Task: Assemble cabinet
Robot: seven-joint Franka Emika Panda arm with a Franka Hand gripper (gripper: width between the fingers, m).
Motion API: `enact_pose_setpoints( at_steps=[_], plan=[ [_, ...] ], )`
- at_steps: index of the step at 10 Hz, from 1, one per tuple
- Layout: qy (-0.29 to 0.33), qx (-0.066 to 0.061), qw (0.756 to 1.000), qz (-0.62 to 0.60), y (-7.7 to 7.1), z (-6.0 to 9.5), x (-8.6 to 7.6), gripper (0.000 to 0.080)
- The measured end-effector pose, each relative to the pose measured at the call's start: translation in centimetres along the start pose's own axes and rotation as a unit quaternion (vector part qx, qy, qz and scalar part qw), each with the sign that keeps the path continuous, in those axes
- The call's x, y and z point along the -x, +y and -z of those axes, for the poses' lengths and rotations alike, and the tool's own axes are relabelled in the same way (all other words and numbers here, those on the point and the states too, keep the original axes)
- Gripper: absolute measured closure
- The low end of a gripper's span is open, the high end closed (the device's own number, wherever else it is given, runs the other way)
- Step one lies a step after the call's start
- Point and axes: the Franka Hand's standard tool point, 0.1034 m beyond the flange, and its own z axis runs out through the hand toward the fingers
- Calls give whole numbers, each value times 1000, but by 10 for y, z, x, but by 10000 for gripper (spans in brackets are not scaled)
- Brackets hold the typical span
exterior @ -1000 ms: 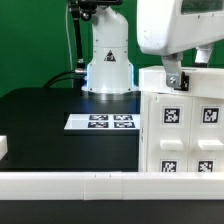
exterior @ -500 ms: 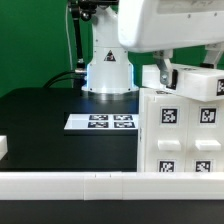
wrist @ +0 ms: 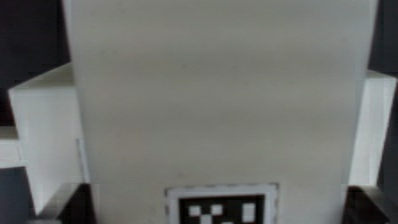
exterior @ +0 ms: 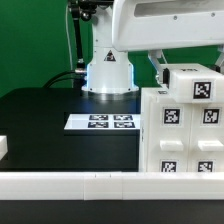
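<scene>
Closest to the camera in the exterior view runs a long white rail (exterior: 90, 183) across the front of the black table (exterior: 40, 125). A small white block (exterior: 3, 148) peeks in at that view's left edge, just behind the rail.

Next comes the cabinet (exterior: 180, 130). It is a big white box with black-and-white tags on its face. It stands upright on the table at the exterior view's right, right behind the rail. It looks mostly built as a body, with tagged panels in rows.

On top of the cabinet sits a white piece with a tag (exterior: 197, 85), a bit tilted. The gripper (exterior: 160, 68) is up there beside it, under the arm's big white wrist. In the wrist view a tall white panel (wrist: 187, 100) fills nearly everything, with a tag at its low end and dark finger tips just showing at either side. The fingers seem to be around that panel, but the pictures do not show clearly if they press on it or stay apart, so nobody can tell.

Farther back, the marker board (exterior: 100, 122) lies flat on the table, reaching the cabinet's left edge in the exterior view. Behind it stands the robot's white base (exterior: 108, 65), in front of a green wall.

The job looks well along: the big body stands. The top piece probably needs to be seated straight. What else is left cannot be seen.
</scene>
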Motion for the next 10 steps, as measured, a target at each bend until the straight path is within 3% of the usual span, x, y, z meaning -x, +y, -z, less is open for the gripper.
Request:
enact_pose_setpoints(
  at_steps=[2,3,4,5,8,10],
  plan=[
    [0,0,998,-68,0,0,0,246],
    [-1,0,985,-173,0,0,2,246],
    [8,-10,964,-266,1,-1,2,246],
    [18,-31,938,-346,2,0,3,246],
    [13,-35,905,-423,2,0,4,246],
    [6,-41,862,-505,3,-1,5,246]
  ],
)
